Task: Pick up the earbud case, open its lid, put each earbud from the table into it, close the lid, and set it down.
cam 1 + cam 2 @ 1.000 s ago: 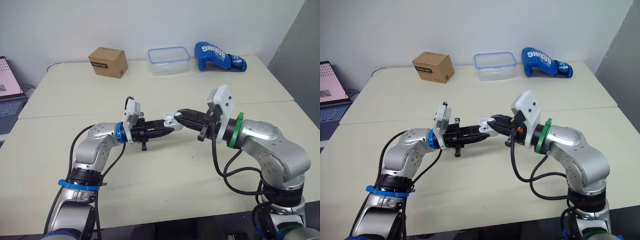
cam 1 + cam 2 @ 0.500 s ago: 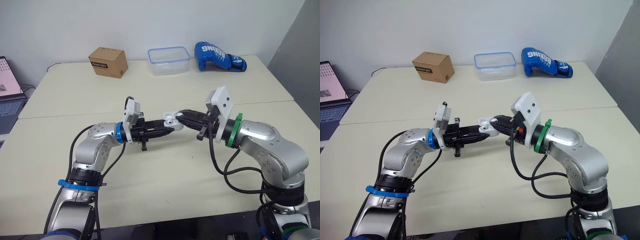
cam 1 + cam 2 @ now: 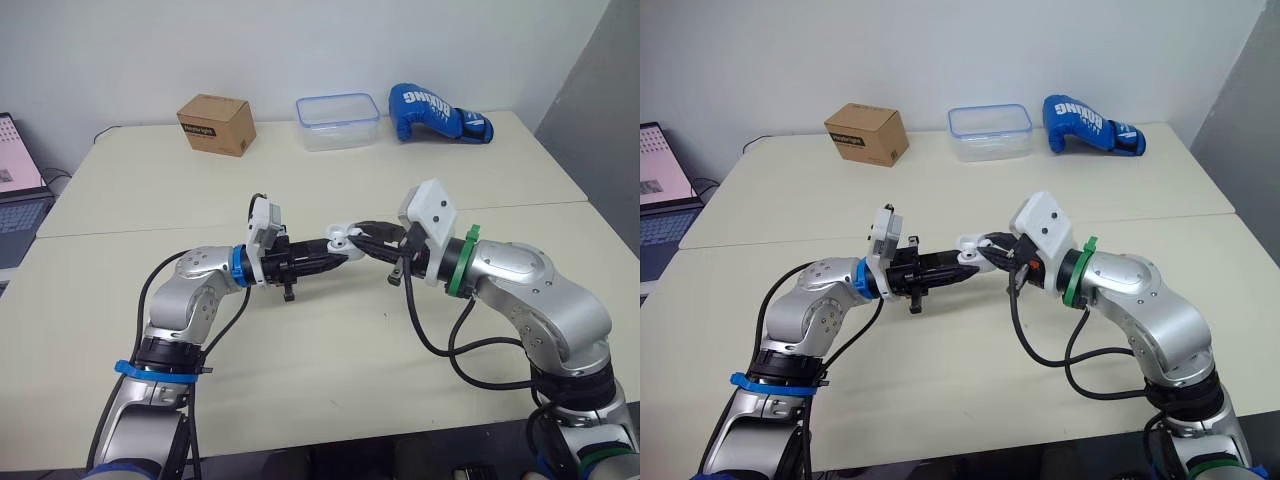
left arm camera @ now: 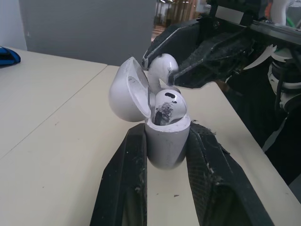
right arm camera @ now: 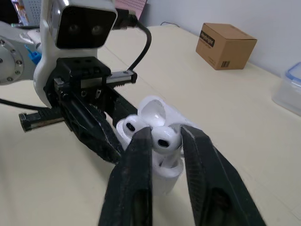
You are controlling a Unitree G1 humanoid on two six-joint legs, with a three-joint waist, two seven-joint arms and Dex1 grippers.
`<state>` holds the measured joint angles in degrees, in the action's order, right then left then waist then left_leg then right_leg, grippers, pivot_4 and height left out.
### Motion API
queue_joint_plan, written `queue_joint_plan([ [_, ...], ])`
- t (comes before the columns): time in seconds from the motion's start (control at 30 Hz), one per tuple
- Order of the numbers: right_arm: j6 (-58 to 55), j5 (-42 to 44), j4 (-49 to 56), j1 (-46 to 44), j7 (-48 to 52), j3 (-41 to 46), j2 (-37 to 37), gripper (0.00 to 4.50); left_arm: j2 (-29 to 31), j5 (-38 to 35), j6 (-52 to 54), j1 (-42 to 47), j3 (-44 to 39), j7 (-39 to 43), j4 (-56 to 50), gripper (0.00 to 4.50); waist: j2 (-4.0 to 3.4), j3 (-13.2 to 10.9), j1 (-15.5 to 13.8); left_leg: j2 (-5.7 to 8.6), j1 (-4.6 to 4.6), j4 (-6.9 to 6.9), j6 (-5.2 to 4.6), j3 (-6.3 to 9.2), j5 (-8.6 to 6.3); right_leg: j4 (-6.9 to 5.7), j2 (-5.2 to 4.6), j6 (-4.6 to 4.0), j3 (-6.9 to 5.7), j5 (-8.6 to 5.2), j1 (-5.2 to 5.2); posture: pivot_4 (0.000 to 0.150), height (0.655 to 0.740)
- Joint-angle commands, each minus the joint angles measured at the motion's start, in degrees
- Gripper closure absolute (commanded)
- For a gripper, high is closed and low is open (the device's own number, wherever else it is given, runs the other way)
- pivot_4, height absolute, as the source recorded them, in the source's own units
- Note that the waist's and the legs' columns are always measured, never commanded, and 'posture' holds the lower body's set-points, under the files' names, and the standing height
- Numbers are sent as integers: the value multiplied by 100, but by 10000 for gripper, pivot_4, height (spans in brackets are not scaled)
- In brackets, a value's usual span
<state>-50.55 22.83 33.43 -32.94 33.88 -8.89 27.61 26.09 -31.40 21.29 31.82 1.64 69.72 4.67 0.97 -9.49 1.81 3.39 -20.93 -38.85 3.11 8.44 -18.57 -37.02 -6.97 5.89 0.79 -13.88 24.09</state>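
L: left fingers (image 4: pixel 126 162) clamped on earbud case (image 4: pixel 165 143), lifted off surface (image 3: pixel 310 350), lid (image 4: pixel 124 94) open, first earbud (image 4: pixel 169 106) seated | R: right fingers (image 5: pixel 136 169) clamped on second earbud (image 4: pixel 162 66) | CHANGE: right arm has leaned in, bud now at case mouth | NEXT: probably seat, release, shut lid

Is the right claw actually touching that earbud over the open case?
Touching. The right wrist view shows the right claw pinching the earbud from both sides.

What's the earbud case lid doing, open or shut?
Open: the lid is hinged back off the earbud case in the left claw, one earbud seated inside, the right claw holding the second earbud over it.
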Motion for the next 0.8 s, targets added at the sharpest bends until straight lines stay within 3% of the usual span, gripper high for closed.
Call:
queue_joint_plan([
  [0.03, 173, -113, 55, -30, -63, -14, 61, 24131, 9, -207, -53, 92, -178, 51, -318, 37195, 0, 0, 1, -1, 0, 0, 0, 1, 0, -1, 0, 0, 0, 0, 0, 1500, 7307],
  [0.13, 301, -132, 8, -26, -127, 45, 49, 14021, 26, -196, -54, 77, -167, 60, -328, 37195, 0, 0, -1, -1, 0, 0, 0, 1, 0, 0, 0, 0, -1, 0, 0, 1500, 7307],
  [0.33, 457, 327, 124, 73, 143, 470, 105, 14021, 35, -174, -38, 57, -159, 78, -362, 37195, 0, 0, -4, 0, 0, 0, 0, 1, 0, 1, 0, 0, -1, 0, -1, 1500, 7307],
  [0.47, 230, 1370, 242, 173, 736, 1172, 321, 14021, 72, -135, -32, 22, -144, 130, -372, 37195, 0, 0, -8, -1, 0, 1, 0, 3, 0, 3, 0, 0, -3, 0, -3, 1500, 7307],
  [0.57, 7, 1821, -92, -179, 748, 1496, 404, 20031, 102, -136, -3, -2, -144, 160, -413, 37195, 0, 0, -7, -1, 0, 1, -1, 1, 0, 2, 0, 0, -2, 0, -4, 1500, 7307],
  [0.63, 28, 1825, -423, -475, 796, 1486, 484, 27059, 124, -166, 43, -13, -141, 155, -481, 37195, 0, 0, 7, -1, 2, 0, -2, -1, 0, -2, 0, 0, 0, 0, -3, 1500, 7307],
  [0.8, 686, 981, -1601, -1257, 1330, 676, 778, 44761, 156, -221, 172, -42, -140, 151, -665, 37195, 0, 0, 9, -2, 3, 2, -1, -6, 0, 2, 2, 0, 1, 0, -2, 1500, 7307],
])
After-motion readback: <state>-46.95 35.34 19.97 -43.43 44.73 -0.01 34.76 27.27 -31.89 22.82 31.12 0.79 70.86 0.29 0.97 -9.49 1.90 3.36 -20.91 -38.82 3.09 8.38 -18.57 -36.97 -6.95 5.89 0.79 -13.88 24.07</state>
